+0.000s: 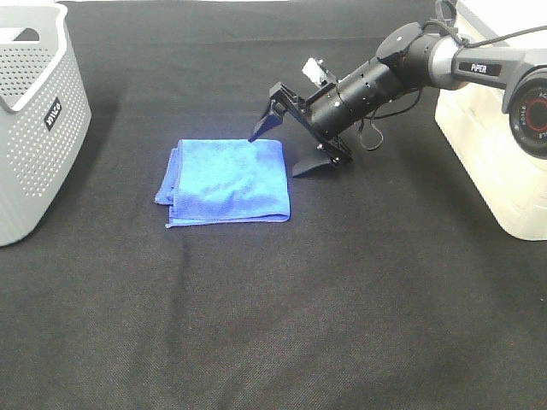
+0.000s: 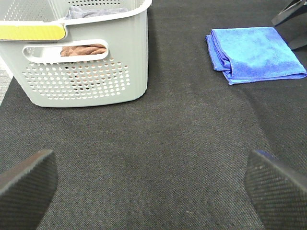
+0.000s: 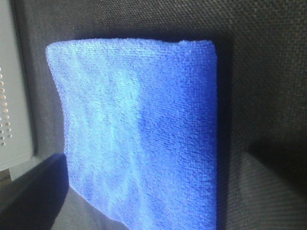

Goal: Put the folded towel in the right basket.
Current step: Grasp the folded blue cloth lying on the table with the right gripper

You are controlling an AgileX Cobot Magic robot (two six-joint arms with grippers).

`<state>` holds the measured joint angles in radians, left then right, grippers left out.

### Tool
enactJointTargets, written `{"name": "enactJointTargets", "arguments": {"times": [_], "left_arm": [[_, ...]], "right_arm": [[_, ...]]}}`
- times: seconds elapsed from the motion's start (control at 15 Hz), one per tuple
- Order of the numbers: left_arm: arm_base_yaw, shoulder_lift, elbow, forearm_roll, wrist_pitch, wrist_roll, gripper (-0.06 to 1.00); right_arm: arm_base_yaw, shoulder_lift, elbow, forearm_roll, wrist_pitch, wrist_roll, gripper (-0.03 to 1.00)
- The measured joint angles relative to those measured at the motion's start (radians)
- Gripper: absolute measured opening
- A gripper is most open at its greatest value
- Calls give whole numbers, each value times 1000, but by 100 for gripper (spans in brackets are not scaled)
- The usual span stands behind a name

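Note:
The folded blue towel (image 1: 226, 181) lies flat on the black table, left of the middle. It also shows in the left wrist view (image 2: 256, 55) and fills the right wrist view (image 3: 144, 129). My right gripper (image 1: 289, 147) is open and low at the towel's far right corner, with one finger (image 1: 267, 125) over the towel's far edge and the other on the cloth beside its right edge. The right basket (image 1: 487, 154) is cream-white and stands at the right edge. My left gripper (image 2: 151, 191) is open and empty over bare table, well short of the towel.
A grey perforated basket (image 1: 34, 111) stands at the left edge; the left wrist view shows its side (image 2: 81, 72) with a brown cloth (image 2: 84, 49) inside. A black cloth (image 1: 299, 325) covers the table.

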<state>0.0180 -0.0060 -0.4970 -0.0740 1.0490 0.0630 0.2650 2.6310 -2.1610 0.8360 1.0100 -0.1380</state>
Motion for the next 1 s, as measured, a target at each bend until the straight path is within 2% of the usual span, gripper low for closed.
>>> {"name": "enactJointTargets", "arguments": {"times": [0.33, 0.53, 0.6, 0.67, 0.73, 1.0], "left_arm": [[0, 0, 0, 0, 0, 0, 99], [0, 0, 0, 0, 0, 0, 99], [0, 0, 0, 0, 0, 0, 99], [0, 0, 0, 0, 0, 0, 99], [0, 0, 0, 0, 0, 0, 99], [0, 0, 0, 0, 0, 0, 99]], "right_arm": [[10, 33, -22, -13, 16, 44, 92], [127, 71, -29, 77, -75, 48, 84], [162, 77, -29, 97, -106, 48, 79], [197, 82, -29, 107, -137, 48, 69], [197, 82, -29, 107, -137, 48, 69], [206, 94, -29, 98, -149, 53, 29]]}}
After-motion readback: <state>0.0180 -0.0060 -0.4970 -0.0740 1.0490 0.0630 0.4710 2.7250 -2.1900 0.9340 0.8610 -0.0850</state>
